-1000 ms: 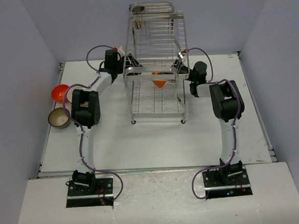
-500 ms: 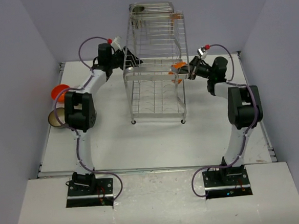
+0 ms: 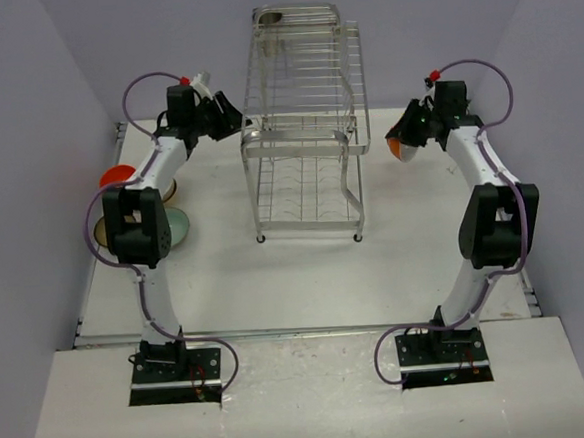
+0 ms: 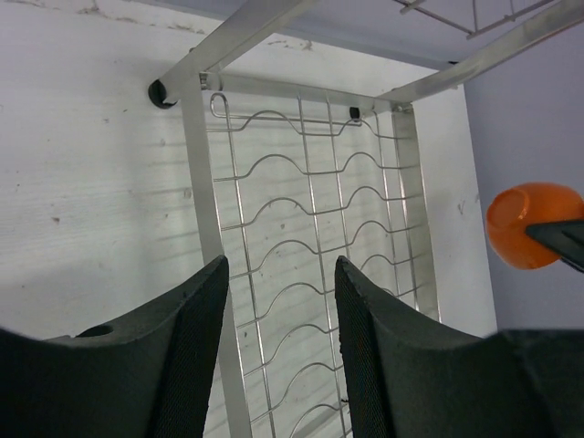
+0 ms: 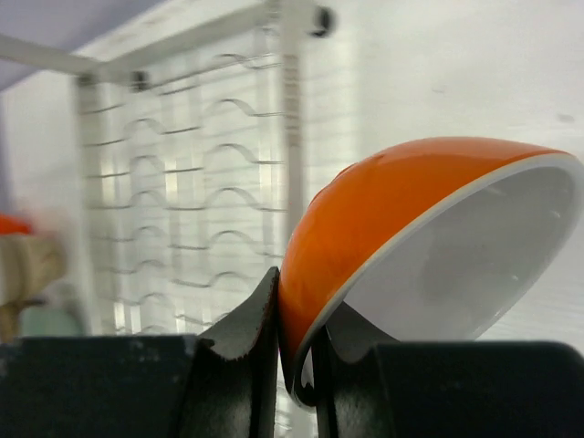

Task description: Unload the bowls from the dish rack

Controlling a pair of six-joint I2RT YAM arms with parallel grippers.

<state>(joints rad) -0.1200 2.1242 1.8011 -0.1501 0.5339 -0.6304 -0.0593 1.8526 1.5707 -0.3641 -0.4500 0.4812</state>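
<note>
The silver wire dish rack (image 3: 301, 128) stands at the middle back of the table. My right gripper (image 3: 418, 130) is shut on the rim of an orange bowl (image 3: 403, 143) and holds it in the air to the right of the rack. In the right wrist view the gripper (image 5: 297, 338) pinches that bowl (image 5: 401, 210), white inside. My left gripper (image 3: 226, 111) is open and empty by the rack's upper left side. In its wrist view the gripper (image 4: 281, 269) looks down on the rack's lower tier (image 4: 301, 228), with the held orange bowl (image 4: 534, 225) beyond.
On the table at the left lie another orange bowl (image 3: 119, 177), a mint green bowl (image 3: 179, 227), a beige bowl (image 3: 167, 193) and a darker bowl (image 3: 100, 230), partly hidden by the left arm. A dull round thing (image 3: 270, 18) sits at the rack's top back corner.
My right gripper has carried the orange bowl out of the rack and off to the right. My left gripper has drawn back to the left, away from the rack, uncovering the mint bowl.
</note>
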